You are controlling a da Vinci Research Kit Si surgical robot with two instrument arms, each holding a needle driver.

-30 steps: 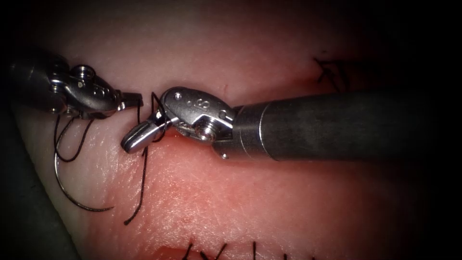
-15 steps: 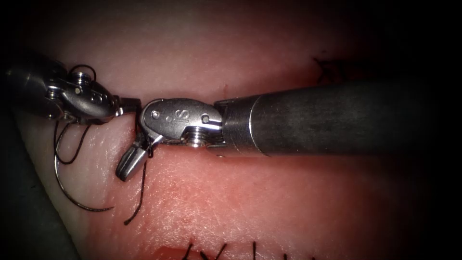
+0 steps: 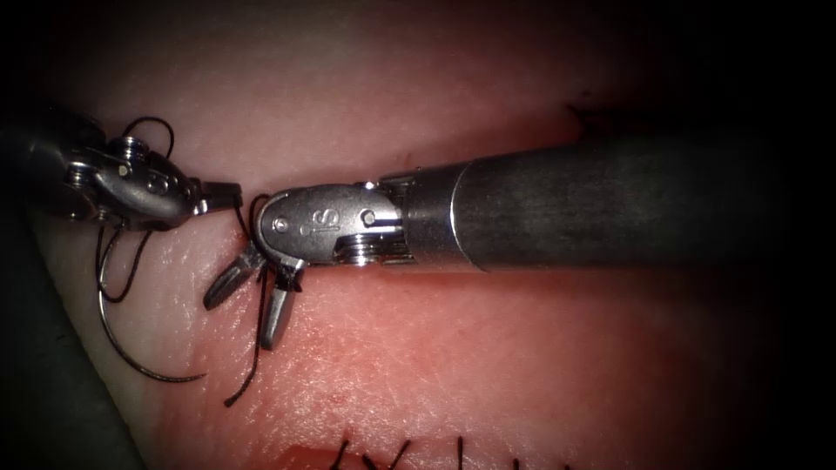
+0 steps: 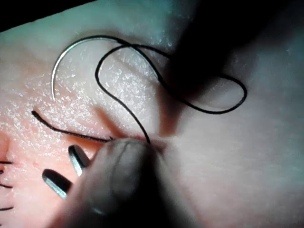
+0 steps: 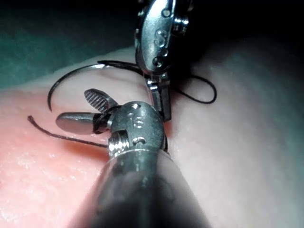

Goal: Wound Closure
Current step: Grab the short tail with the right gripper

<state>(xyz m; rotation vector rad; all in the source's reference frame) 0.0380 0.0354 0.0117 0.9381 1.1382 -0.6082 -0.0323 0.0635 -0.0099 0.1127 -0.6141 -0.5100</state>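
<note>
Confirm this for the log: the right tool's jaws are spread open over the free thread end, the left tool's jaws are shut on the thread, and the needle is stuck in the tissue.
One thing is wrong. The needle lies loose on the tissue, left of the cut, held by neither tool; the left wrist view shows its whole curve on the surface. The rest stands: right tool open over the free thread end, left tool shut on the thread.

Right gripper (image 5: 84,110) gapes over thread (image 5: 61,135); needle (image 5: 71,78) apparently lies free.
</note>
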